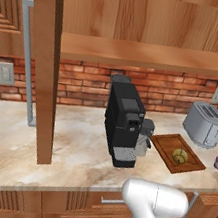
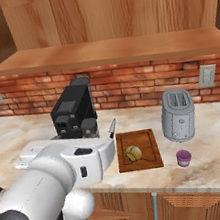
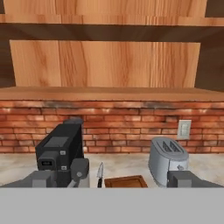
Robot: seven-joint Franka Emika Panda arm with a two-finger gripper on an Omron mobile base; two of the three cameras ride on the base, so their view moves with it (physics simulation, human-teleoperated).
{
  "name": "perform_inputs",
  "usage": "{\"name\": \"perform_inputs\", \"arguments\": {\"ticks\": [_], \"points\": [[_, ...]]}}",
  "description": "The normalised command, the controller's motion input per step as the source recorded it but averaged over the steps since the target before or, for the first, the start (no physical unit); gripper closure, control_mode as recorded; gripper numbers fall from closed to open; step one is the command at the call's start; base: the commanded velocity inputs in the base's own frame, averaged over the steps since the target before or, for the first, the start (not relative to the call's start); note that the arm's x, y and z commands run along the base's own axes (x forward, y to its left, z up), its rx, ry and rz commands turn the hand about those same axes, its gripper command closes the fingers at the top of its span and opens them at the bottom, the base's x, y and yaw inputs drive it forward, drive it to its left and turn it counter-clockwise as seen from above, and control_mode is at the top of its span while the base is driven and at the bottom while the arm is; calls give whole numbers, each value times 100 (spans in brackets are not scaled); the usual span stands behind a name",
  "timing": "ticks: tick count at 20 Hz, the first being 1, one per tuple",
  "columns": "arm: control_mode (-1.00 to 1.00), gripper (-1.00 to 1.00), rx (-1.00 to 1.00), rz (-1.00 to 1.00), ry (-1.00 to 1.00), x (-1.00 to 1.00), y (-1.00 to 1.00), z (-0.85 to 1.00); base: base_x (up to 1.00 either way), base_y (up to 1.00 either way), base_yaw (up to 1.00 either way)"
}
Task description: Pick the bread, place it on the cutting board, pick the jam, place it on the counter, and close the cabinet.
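Yellowish bread [image 2: 133,153] lies on the cutting board [image 2: 150,153], jam [image 2: 184,158] beside; pincer's state unclear.

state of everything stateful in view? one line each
Small round yellowish-brown bread: lying on the board.
Flat dark brown wooden cutting board: flat on the counter, holding the bread.
Small purple jam jar with purple lid: upright on the counter, lid on.
Reddish-brown wooden cabinet door with silver bar handle: swung open.
Silver toaster: upright, slots empty.
Black coffee machine: upright.
Tool: open, holding nothing.
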Motion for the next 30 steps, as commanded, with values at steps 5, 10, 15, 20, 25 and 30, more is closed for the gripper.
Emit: {"name": "perform_inputs", "arguments": {"ticks": [5, 10, 15, 20, 25, 30], "points": [[-100, -100, 0, -6, 0, -13, 46, 0, 0, 0, 0], [-100, -100, 0, -3, -2, -11, 41, 0, 0, 0, 0], [-100, -100, 0, 0, -5, -2, 25, 0, 0, 0, 0], [-100, -100, 0, 0, -4, -2, 30, 0, 0, 0, 0], [-100, -100, 0, 0, -5, -13, 35, 0, 0, 0, 0], [-100, -100, 0, 0, -12, -21, 24, -6, 0, 0, 0]]}}
